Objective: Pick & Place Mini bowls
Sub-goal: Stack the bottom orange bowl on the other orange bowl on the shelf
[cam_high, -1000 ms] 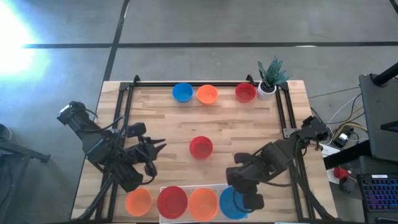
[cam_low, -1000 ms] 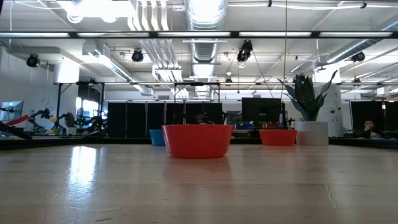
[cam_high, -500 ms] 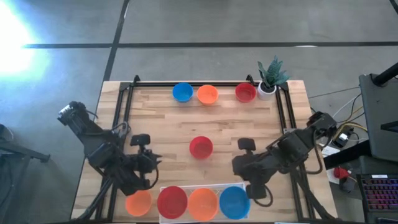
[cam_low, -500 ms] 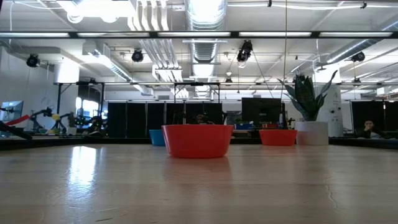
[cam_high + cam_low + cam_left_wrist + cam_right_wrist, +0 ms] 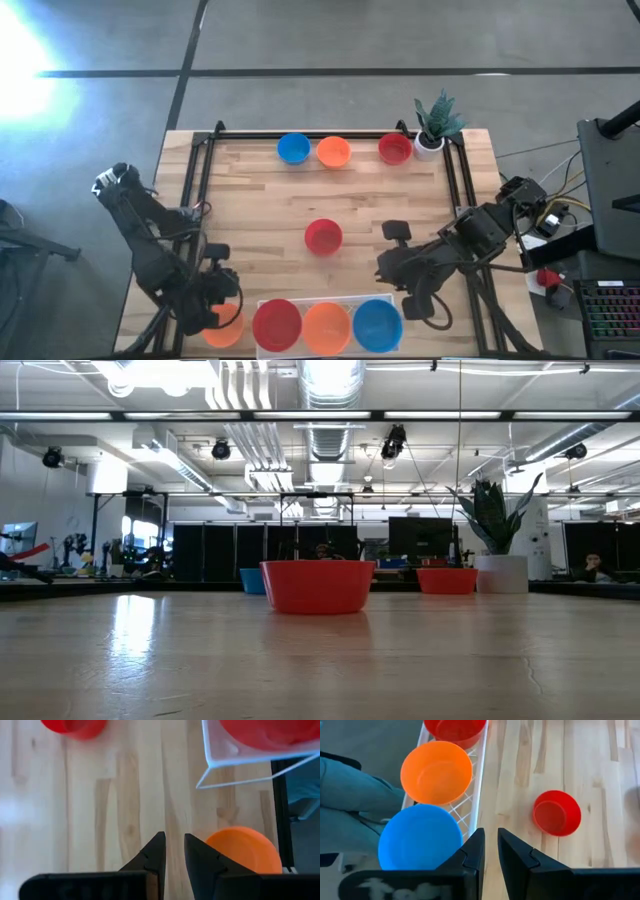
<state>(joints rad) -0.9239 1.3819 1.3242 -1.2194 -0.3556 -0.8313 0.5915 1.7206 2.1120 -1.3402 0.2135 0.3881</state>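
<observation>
Blue (image 5: 293,149), orange (image 5: 333,152) and red (image 5: 395,149) mini bowls stand along the far edge. A red bowl (image 5: 323,237) stands mid-table. In the white lattice tray (image 5: 352,300) at the near edge sit red (image 5: 277,325), orange (image 5: 326,327) and blue (image 5: 377,325) bowls. Left of the tray an orange bowl (image 5: 242,850) rests on the wood. My left gripper (image 5: 218,298) points steeply down beside that bowl, fingers a narrow gap apart, nothing between them. My right gripper (image 5: 490,831) hangs above the tray's far rim by the blue bowl (image 5: 419,840), narrowly open and empty.
A white pot with a green plant (image 5: 430,130) stands at the far right corner. Black frame rails (image 5: 205,170) run along the table's left, far and right sides. Bare wood lies between the middle red bowl and the far row.
My left gripper has swung toward the near edge and sunk, tipping from nearly level to steeply downward, and now hangs by the orange bowl at the near left. My right gripper has risen off the blue bowl in the tray and drawn back toward the far side; the bowl stays there.
</observation>
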